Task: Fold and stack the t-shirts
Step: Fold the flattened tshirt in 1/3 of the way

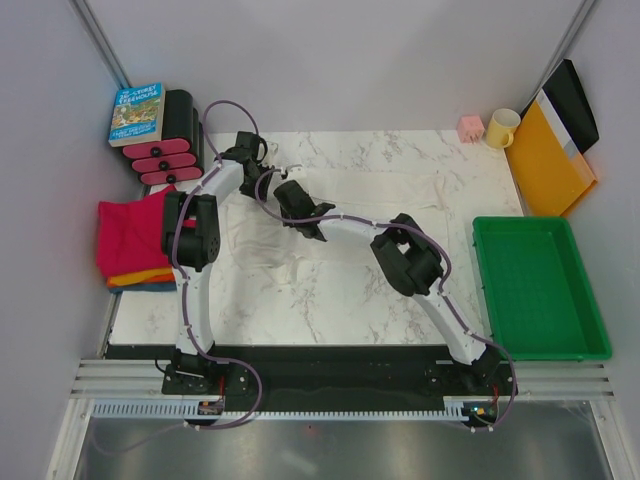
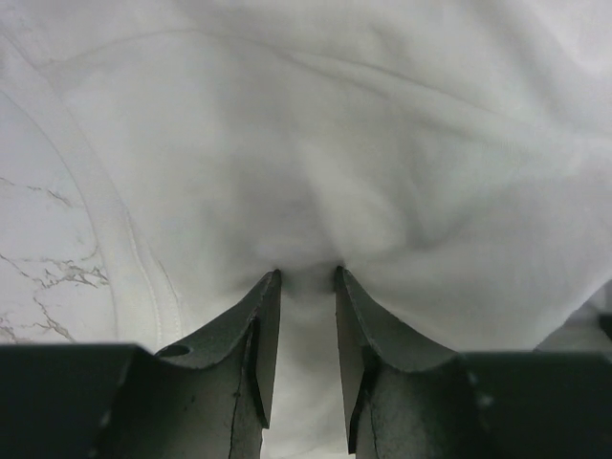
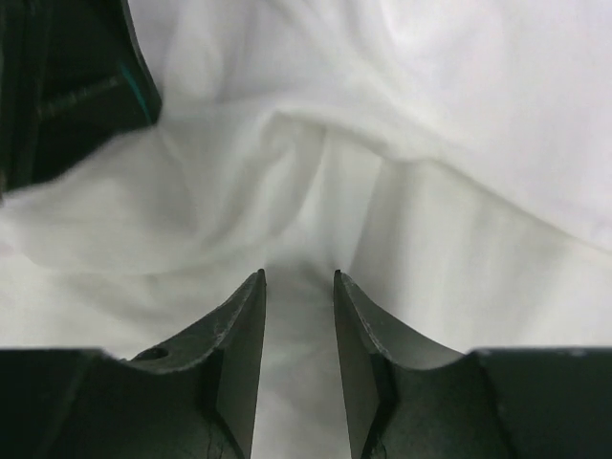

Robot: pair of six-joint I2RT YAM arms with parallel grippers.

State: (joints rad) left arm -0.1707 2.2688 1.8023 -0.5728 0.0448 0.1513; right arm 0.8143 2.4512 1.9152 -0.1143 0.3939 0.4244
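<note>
Both end effectors are part open over the cream-white shirt (image 1: pixel 400 180).
Left end effector (image 2: pixel 306 279) and right end effector (image 3: pixel 298 277) stand narrow around limp, light folds; I'd grip hems.

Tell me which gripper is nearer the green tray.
Right. The right gripper is mid-table on the white shirt, left of the green tray; the left gripper sits farther left, near the table's far edge.

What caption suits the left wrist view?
Left gripper part open over the cream-white shirt above the marble table.

Thin wrinkly cloth white shirt (image 1: pixel 400 190); glossy marble-look table (image 1: pixel 330 310).
</note>
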